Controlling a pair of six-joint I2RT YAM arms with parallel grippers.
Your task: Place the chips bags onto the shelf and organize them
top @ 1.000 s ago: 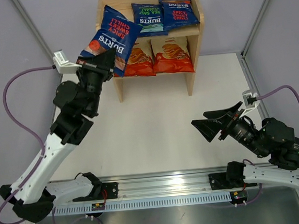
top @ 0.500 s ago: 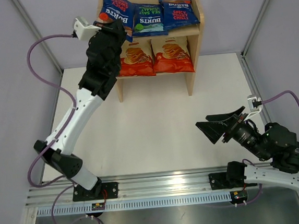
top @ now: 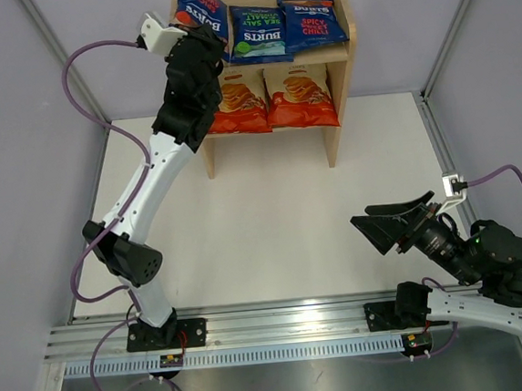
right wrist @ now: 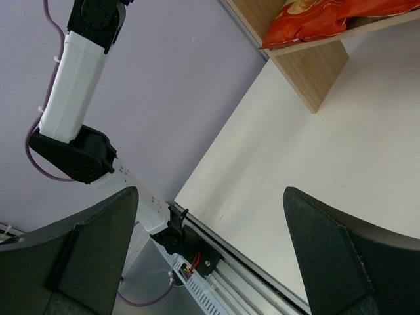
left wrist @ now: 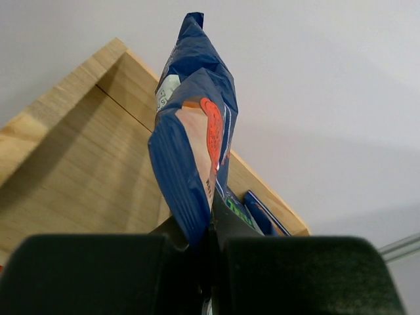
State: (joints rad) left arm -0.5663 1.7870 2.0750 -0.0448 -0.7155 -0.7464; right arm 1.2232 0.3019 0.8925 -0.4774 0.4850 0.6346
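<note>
Left fingers [top: 194,32]: clenched on the bottom edge of a dark blue, red-labelled Burts bag [top: 200,1].
Held bag: juts out tilted ahead of the left fingers, over the left end of the top tier. The wrist view shows it edge-on and crumpled, rising from between the fingers. Whether it touches the wood cannot be told.
Shelf [top: 341,69]: light wooden, two tiers, right at the left fingers and well apart from the right fingers.
Top tier: just to the right of the left fingers is a green-labelled Burts bag [top: 257,31], and beyond that a second red-labelled Burts bag [top: 313,22].
Lower tier: beneath the left fingers is the left Cassava Chips bag [top: 242,101], partly covered by the left arm [top: 142,197]. The right Cassava Chips bag [top: 300,96] is just beside it.
Right fingers [top: 383,226]: spread wide and grasping nothing, held over the white surface [top: 271,204] with their tips pointing left.
</note>
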